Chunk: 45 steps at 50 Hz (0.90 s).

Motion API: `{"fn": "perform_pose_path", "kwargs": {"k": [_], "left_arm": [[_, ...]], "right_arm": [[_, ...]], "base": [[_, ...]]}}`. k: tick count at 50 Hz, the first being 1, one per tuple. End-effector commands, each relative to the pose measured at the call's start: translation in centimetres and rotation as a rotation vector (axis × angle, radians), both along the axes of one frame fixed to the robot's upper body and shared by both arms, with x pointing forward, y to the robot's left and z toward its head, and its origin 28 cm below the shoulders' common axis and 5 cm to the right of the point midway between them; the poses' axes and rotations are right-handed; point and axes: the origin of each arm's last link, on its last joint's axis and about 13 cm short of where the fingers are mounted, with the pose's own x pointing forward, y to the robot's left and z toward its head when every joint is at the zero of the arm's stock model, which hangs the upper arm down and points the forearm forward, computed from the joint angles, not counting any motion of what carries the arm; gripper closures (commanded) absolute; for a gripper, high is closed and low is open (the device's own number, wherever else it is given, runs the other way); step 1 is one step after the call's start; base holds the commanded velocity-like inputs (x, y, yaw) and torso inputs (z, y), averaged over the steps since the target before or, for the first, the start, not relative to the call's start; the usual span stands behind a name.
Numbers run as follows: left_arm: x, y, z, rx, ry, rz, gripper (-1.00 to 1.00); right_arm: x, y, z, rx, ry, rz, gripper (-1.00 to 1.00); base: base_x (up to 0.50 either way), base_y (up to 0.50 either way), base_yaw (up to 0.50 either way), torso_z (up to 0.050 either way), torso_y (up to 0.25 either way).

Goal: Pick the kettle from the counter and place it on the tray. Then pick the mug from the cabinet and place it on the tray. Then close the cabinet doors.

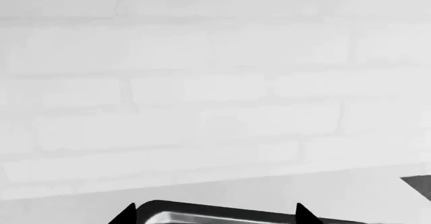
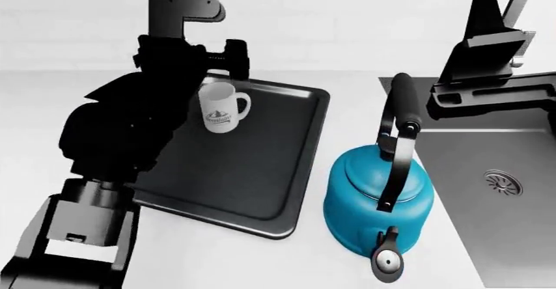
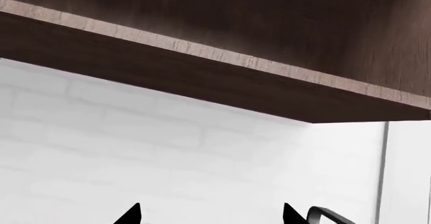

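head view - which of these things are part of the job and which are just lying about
Part of the job:
- kettle, standing on the counter beside the tray
- tray
- mug, upright on the tray

Just there:
- sink
- faucet
- brick wall

Flat, even, bright simulator light washes the white counter (image 2: 347, 87) and tiled wall nearly to one tone, with only faint soft shadows. The robot's arms render as mostly black with pale grey sections and some visible detail. A pale sheen runs along the tray (image 2: 260, 217) rim at twelve o'clock; all views are sharp, undistorted.
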Motion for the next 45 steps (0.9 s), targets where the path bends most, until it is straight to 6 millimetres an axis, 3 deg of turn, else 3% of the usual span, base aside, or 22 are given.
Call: {"fn": "perform_pose_path", "kwargs": {"k": [1, 5, 10, 29, 45], "left_arm": [[-4.8, 0.6, 4.7, -0.014, -0.169, -0.083, -1.00], [-6.4, 1.2, 5.5, -0.027, -0.201, -0.090, -1.00], [-7.0, 2.1, 5.2, -0.026, -0.210, -0.075, -1.00], [-7.3, 3.8, 3.8, -0.041, -0.195, -0.030, -1.00], [-7.2, 4.5, 3.3, -0.052, -0.182, -0.014, -1.00]], "right_arm": [[-0.9, 0.7, 0.5, 0.042, 0.136, -0.010, -1.00], [-1.4, 1.3, 0.5, 0.074, 0.219, 0.000, -1.00], [-1.3, 1.9, 0.2, 0.100, 0.299, 0.021, -1.00], [0.1, 4.2, -1.2, 0.138, 0.429, 0.073, -1.00], [1.9, 4.7, -2.8, 0.150, 0.489, 0.056, -1.00]], "base": [[0.00, 0.00, 0.00, 0.000, 0.000], [0.00, 0.00, 0.00, 0.000, 0.000], [0.00, 0.00, 0.00, 0.000, 0.000], [0.00, 0.00, 0.00, 0.000, 0.000], [0.00, 0.00, 0.00, 0.000, 0.000]]}}
